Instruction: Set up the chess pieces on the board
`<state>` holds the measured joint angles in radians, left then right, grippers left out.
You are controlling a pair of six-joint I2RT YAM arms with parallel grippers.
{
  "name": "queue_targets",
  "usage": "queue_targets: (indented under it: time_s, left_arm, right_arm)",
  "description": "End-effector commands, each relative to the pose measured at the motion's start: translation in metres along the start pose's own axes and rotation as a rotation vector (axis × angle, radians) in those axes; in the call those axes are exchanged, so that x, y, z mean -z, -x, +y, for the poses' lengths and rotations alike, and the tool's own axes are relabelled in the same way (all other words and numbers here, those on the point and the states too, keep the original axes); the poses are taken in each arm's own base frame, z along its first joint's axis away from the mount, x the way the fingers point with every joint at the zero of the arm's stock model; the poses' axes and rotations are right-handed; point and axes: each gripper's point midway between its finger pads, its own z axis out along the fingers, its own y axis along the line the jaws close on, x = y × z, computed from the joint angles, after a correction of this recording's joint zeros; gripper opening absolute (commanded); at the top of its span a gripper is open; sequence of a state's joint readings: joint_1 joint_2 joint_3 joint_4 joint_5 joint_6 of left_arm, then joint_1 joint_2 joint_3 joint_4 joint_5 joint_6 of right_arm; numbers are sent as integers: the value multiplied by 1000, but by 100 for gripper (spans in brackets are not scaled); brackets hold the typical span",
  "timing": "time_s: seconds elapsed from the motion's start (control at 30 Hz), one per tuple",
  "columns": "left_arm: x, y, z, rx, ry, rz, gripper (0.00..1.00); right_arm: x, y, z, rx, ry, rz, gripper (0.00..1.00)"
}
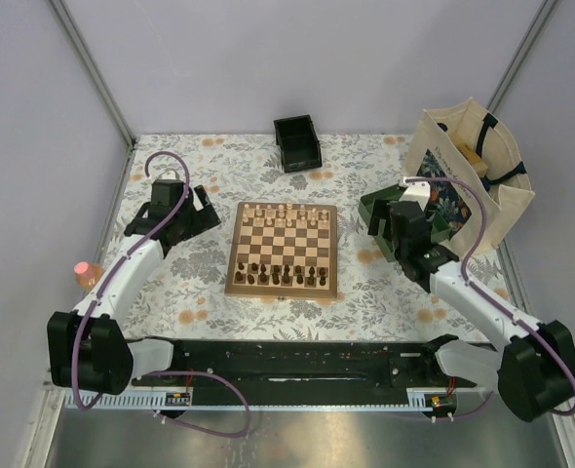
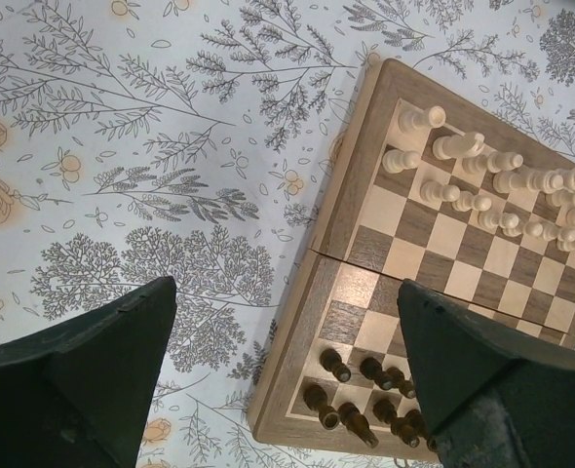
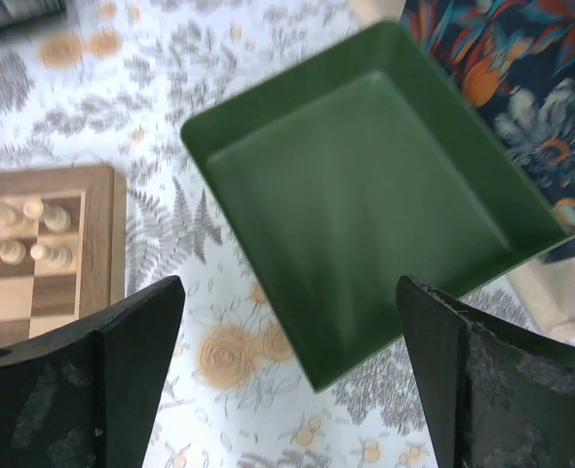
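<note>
checkered wooden board (image 2: 349, 195) carries cream and dark chess pieces (image 2: 460, 146); left gripper (image 2: 286, 288), right gripper (image 3: 289, 283) gape empty.

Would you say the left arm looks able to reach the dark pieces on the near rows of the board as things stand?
Probably yes: the left gripper hangs open beside the left edge of the board, with nothing between it and the dark pieces.

Lying centred on the table (image 1: 210, 283): the board (image 1: 284, 249). Standing on it, two rows along its far edge and two along its near edge: the chess pieces (image 1: 286, 275). Sitting behind the board, well apart: a box (image 1: 297, 143). Resting right of the board: a tray (image 3: 365, 195), a bag (image 1: 473, 175) just behind and right of it. Hanging left of the board: the left gripper (image 2: 286, 288).
</note>
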<state>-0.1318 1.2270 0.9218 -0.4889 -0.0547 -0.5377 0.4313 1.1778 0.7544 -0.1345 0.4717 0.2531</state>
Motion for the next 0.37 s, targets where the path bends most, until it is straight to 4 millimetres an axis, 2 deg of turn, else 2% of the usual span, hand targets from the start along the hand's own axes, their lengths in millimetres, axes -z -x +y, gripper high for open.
queue_targets:
  time_s: [0.0, 0.17, 0.33]
  left_arm:
    - [-2, 23, -16, 22, -59, -69, 99]
    - [-5, 25, -15, 11, -49, -77, 99]
    - [-5, 26, -9, 15, -36, -122, 99]
  right_arm:
    - [11, 62, -19, -48, -67, -349, 100]
    - [9, 42, -42, 27, -191, -280, 99]
    - [-2, 12, -59, 72, -286, -236, 99]
